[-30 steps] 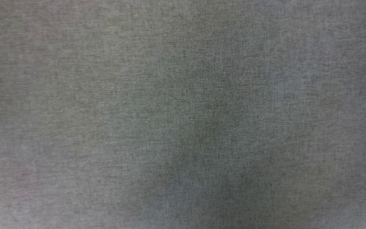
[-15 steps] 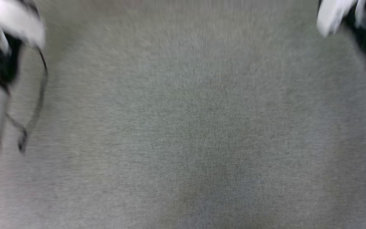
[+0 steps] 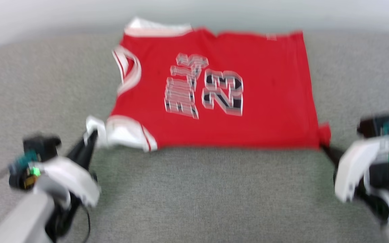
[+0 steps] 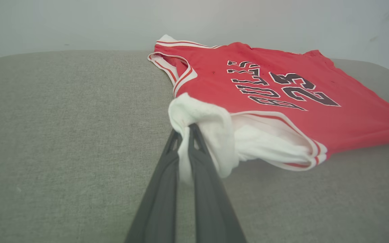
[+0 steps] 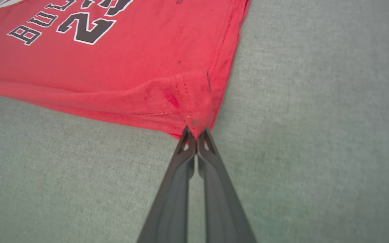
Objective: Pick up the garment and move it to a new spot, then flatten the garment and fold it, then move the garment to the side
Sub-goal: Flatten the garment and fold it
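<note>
One garment (image 4: 211,81) reads BULLS and 23.

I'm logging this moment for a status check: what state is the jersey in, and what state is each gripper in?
red jersey: spread out front up on the grey cloth surface, not folded, held at its two near corners.
left gripper: shut on the jersey's bunched white sleeve.
right gripper: shut on the jersey's red hem corner.
</note>
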Available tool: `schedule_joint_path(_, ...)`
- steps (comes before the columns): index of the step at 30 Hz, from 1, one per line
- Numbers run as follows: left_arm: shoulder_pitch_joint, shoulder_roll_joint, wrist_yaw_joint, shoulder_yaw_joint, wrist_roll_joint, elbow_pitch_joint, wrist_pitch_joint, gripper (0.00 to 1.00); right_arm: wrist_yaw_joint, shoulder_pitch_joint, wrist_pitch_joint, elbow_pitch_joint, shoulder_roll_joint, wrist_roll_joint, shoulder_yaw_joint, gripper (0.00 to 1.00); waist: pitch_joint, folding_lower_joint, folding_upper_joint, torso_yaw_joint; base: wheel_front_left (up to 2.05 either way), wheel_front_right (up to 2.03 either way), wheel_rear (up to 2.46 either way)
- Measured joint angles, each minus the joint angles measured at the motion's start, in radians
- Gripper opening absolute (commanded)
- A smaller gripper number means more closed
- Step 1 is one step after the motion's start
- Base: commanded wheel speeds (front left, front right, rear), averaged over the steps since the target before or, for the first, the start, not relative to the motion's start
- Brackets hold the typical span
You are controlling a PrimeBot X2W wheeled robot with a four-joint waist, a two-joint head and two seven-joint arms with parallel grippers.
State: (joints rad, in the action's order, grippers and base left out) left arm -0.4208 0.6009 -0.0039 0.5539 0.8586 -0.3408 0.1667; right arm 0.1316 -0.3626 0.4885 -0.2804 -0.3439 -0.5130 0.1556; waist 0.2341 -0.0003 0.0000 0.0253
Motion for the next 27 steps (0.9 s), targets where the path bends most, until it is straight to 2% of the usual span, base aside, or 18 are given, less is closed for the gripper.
schedule_joint_path(8, 0.284, 0.072, 0.151, 0.016, 0.031, 0.221, -0.051, 0.00, 0.000, 0.341, 0.128, 0.198, 0.096, 0.052, -0.162, 0.00, -0.109, -0.0001, 0.0000, -0.001, 0.00, 0.00, 0.00)
schedule_joint_path(15, 0.501, 0.123, 0.271, 0.015, 0.105, 0.413, -0.121, 0.00, 0.000, 0.545, 0.230, 0.327, 0.183, 0.085, -0.254, 0.00, -0.170, 0.0000, 0.0001, -0.005, 0.00, 0.00, 0.00)
schedule_joint_path(21, 0.584, 0.147, 0.312, 0.019, 0.151, 0.533, -0.169, 0.00, 0.000, 0.577, 0.261, 0.396, 0.193, 0.131, -0.286, 0.00, -0.195, 0.0000, 0.0000, -0.014, 0.00, 0.00, 0.00)
schedule_joint_path(24, 0.562, 0.147, 0.311, 0.013, 0.146, 0.538, -0.168, 0.00, 0.000, 0.552, 0.248, 0.388, 0.195, 0.147, -0.282, 0.00, -0.198, 0.0001, 0.0001, -0.012, 0.00, 0.00, 0.00)
schedule_joint_path(27, 0.494, 0.139, 0.290, 0.014, 0.128, 0.521, -0.173, 0.00, 0.000, 0.497, 0.222, 0.364, 0.197, 0.151, -0.283, 0.00, -0.192, 0.0002, 0.0000, -0.005, 0.00, 0.00, 0.00)
